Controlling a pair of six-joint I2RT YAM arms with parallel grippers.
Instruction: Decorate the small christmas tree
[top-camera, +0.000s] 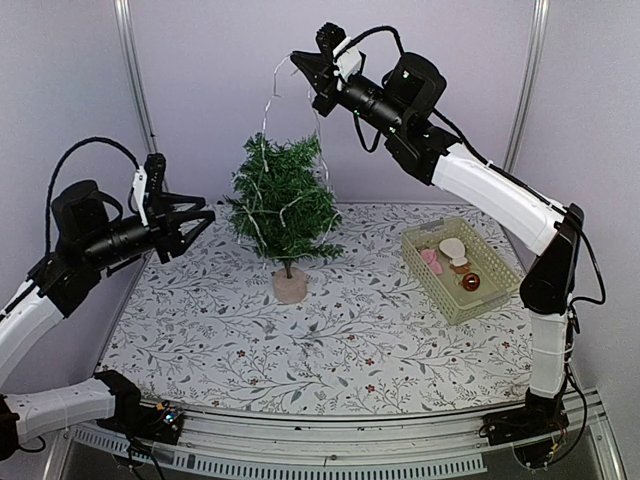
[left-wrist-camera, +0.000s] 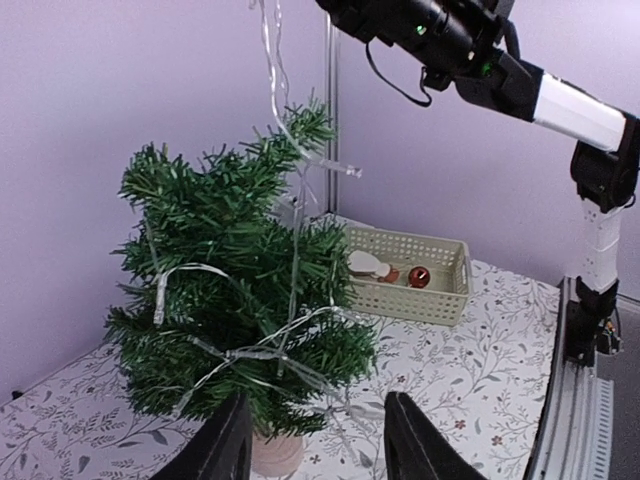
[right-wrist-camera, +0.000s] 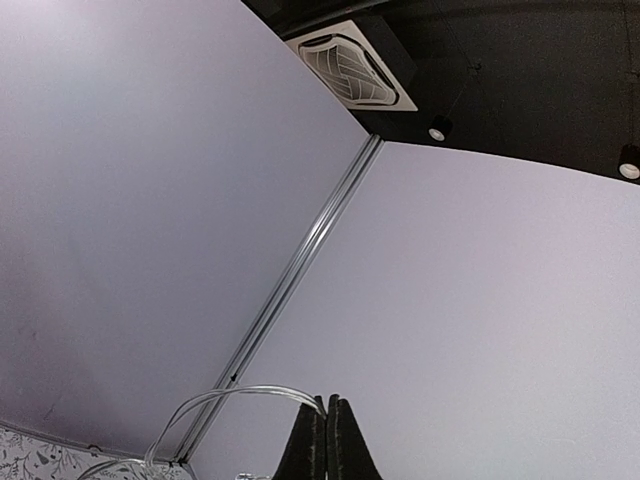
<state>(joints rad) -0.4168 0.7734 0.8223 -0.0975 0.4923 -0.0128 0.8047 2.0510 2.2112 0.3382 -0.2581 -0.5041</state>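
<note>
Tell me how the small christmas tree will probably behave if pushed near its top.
It would likely tip: the small christmas tree is tall and bushy over a thin trunk and a small round base. Its bristly branches probably bend rather than resist. The clear strand draped over it, held above by the right end effector, may tug it.

**Small christmas tree (top-camera: 283, 205), upright, partly decorated**

Dark green bristly branches on 1 thin trunk, set in a pale round base (top-camera: 290, 288). It stands left of centre on the table (top-camera: 350, 340). A clear strand (left-wrist-camera: 175, 275) loops across the branches and rises past the tip.
</note>
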